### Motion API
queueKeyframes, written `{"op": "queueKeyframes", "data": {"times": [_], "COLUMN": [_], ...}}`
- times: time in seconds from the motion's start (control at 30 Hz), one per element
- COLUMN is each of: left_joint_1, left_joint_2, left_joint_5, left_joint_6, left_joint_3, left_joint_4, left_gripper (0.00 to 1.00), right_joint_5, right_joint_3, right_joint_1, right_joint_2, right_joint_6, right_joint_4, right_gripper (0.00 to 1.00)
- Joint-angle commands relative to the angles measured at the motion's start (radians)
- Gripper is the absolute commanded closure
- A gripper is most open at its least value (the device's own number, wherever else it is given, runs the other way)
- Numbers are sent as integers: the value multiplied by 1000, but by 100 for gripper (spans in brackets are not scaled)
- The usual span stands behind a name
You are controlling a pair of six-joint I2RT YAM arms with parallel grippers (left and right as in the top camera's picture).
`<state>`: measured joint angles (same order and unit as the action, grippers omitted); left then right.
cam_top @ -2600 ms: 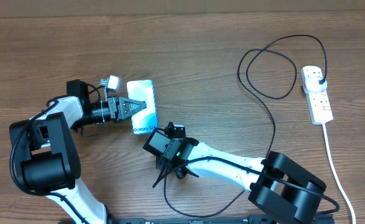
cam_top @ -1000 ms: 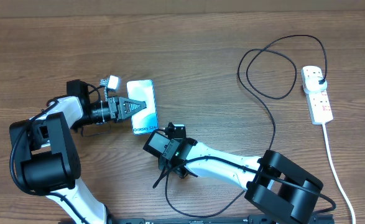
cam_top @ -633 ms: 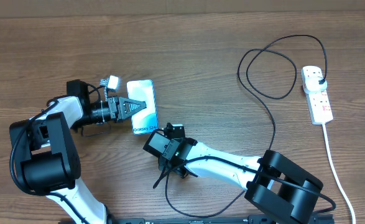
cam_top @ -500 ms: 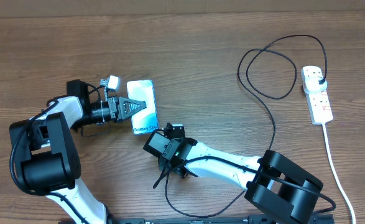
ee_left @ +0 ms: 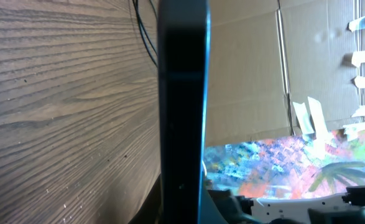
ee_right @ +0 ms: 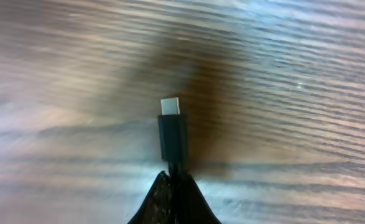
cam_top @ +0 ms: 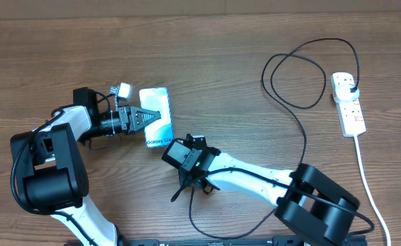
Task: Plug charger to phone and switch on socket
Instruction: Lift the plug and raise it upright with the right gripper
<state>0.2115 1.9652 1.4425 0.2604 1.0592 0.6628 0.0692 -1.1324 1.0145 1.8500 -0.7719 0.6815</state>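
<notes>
The phone (cam_top: 158, 100), its light-blue screen lit, is held off the table by my left gripper (cam_top: 152, 116), which is shut on it. In the left wrist view the phone's dark edge (ee_left: 182, 93) rises straight up from my left gripper (ee_left: 182, 214). My right gripper (cam_top: 179, 194) is just below the phone and shut on the charger's connector end. In the right wrist view the connector tip (ee_right: 171, 127) sticks out of my shut right gripper (ee_right: 173, 190) over bare wood. The charger's black cable (cam_top: 301, 140) loops across the table to its plug (cam_top: 351, 87) in the socket (cam_top: 350, 113) at the far right.
The socket's white cord (cam_top: 368, 186) runs down to the table's front right edge. The black cable makes a wide loop (cam_top: 292, 68) at the back right and another slack loop (cam_top: 207, 229) by my right arm. Cardboard and a colourful sheet (ee_left: 275, 162) show behind the table.
My right wrist has shifted slightly right. The left arm and phone have not moved.
</notes>
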Motion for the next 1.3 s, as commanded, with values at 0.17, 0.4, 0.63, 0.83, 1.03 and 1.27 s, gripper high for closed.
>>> {"op": "queueKeyframes", "data": {"times": [0.17,0.4,0.63,0.83,1.03,1.27], "left_joint_1": [3,3,3,3,3,3], "left_joint_2": [-22,-22,-22,-22,-22,-22], "left_joint_5": [43,43,51,51,55,55], "left_joint_6": [-8,-67,-82,-112,-112,-113], "left_joint_3": [4,4,4,4,4,4], "left_joint_4": [-14,-39,-43,-48,-48,-50], "left_gripper": [96,96,96,96,96,96], "right_joint_5": [-349,-359,-124,-104,-104,-104], "right_joint_3": [0,102,178,178,178,177], "right_joint_1": [10,87,137,127,127,115], "right_joint_2": [-167,-165,-166,-168,-168,-168], "right_joint_6": [277,236,38,38,38,38], "right_joint_4": [-32,-235,-334,-402,-433,-434], "right_gripper": [96,96,96,96,96,96]}}
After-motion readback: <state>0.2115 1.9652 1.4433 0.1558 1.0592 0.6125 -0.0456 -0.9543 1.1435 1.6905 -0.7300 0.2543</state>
